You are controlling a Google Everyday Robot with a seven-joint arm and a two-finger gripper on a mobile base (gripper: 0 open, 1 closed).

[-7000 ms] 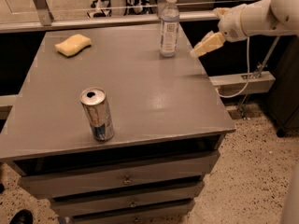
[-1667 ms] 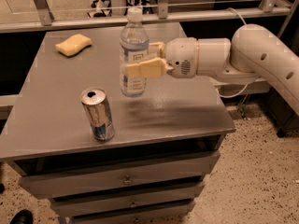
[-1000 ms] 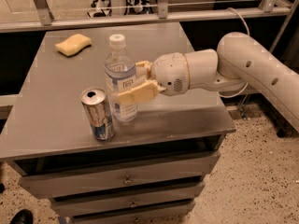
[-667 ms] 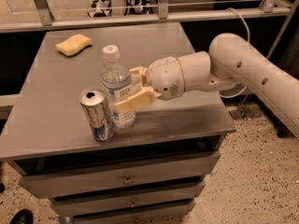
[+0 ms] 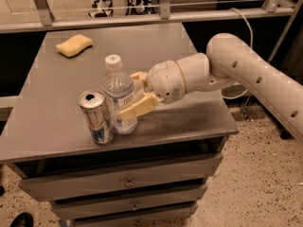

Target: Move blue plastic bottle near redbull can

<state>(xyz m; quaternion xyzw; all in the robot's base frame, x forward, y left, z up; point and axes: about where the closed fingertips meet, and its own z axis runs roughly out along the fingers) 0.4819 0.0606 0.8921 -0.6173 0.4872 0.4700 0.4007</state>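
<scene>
The blue plastic bottle [image 5: 118, 94], clear with a white cap and a white-and-blue label, stands upright near the front middle of the grey table [image 5: 180, 46]. The redbull can [image 5: 96, 117] stands upright just left of the bottle, almost touching it. My gripper [image 5: 127, 96] reaches in from the right, and its cream fingers [image 5: 138, 108] are opening around the bottle's lower body. The bottle's base appears to rest on the tabletop.
A yellow sponge [image 5: 74, 45] lies at the table's back left. The white arm [image 5: 246, 74] stretches over the table's right edge. Drawers [image 5: 128, 181] sit below the tabletop. A metal rail [image 5: 161, 17] runs behind the table.
My gripper carried the bottle from the table's back right to the front middle and lowered it beside the can. The can has shifted slightly left; the sponge has not moved.
</scene>
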